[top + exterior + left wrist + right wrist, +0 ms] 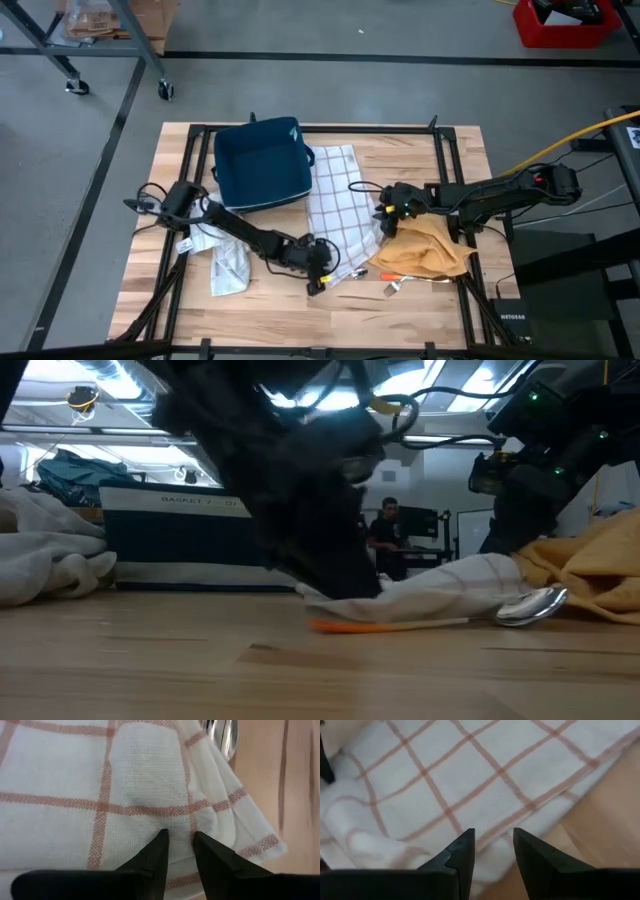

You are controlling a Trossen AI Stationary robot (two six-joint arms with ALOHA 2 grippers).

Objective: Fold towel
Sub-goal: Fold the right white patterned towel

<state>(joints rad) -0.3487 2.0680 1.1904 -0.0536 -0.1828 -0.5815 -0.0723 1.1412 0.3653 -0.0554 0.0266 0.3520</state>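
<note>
The white towel with thin reddish checks lies spread on the wooden table, its near end bunched into a low heap. My left gripper is down at that near end and is part open over the cloth. My right gripper hangs open a little above the towel's right edge, with nothing between its fingers. My left gripper has a raised fold of the towel between its two fingertips, close to the towel's near left corner. The fingers slant down onto it from the table's left. How many layers it has cannot be told. The towel rests on the table.
A dark blue basket stands at the towel's far left. A second pale cloth lies under my left arm. An orange cloth is heaped at the right, and a spoon with an orange handle lies by the towel's near end.
</note>
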